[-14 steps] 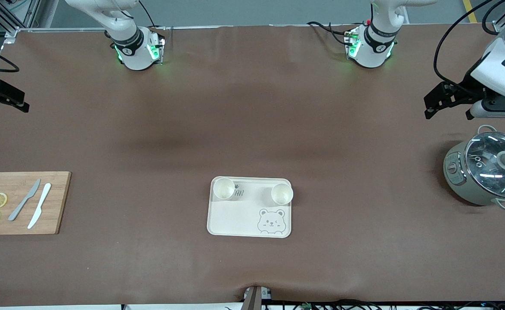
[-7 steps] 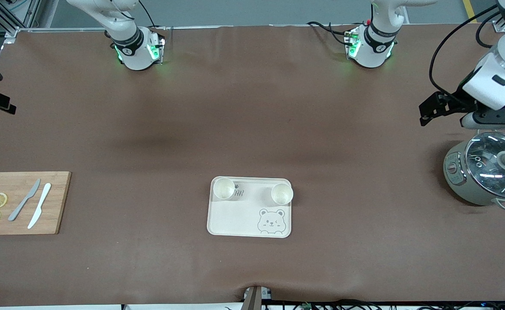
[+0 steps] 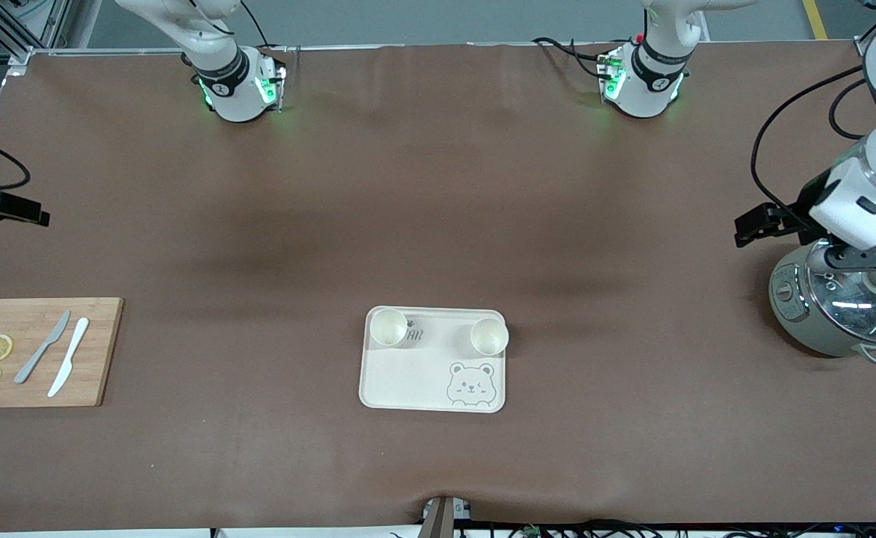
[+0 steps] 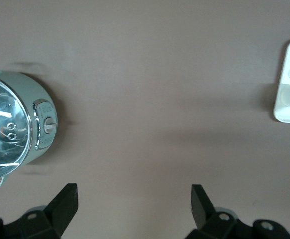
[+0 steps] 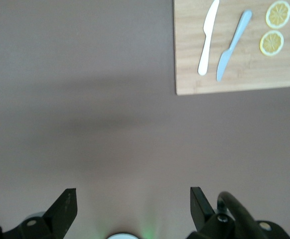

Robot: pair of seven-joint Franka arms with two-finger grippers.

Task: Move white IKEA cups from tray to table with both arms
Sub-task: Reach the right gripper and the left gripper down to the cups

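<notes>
Two white IKEA cups stand upright on the cream bear-printed tray (image 3: 435,373). One cup (image 3: 387,327) is in the tray corner toward the right arm's end, the other cup (image 3: 489,336) in the corner toward the left arm's end. My left gripper (image 3: 745,227) is open and empty in the air, over bare table beside the pot. Its wrist view (image 4: 133,204) shows the tray's edge (image 4: 287,84). My right gripper (image 3: 33,215) is open and empty over the table at the right arm's end, as its wrist view (image 5: 132,206) also shows.
A grey-green pot with a glass lid (image 3: 841,306) stands at the left arm's end, partly under the left wrist; it also shows in the left wrist view (image 4: 15,124). A wooden cutting board (image 3: 38,351) with two knives and two lemon slices lies at the right arm's end (image 5: 234,55).
The left arm has swung down so that its wrist is now over the pot. The right gripper has shifted a little over the table. The cups and tray have not moved.
</notes>
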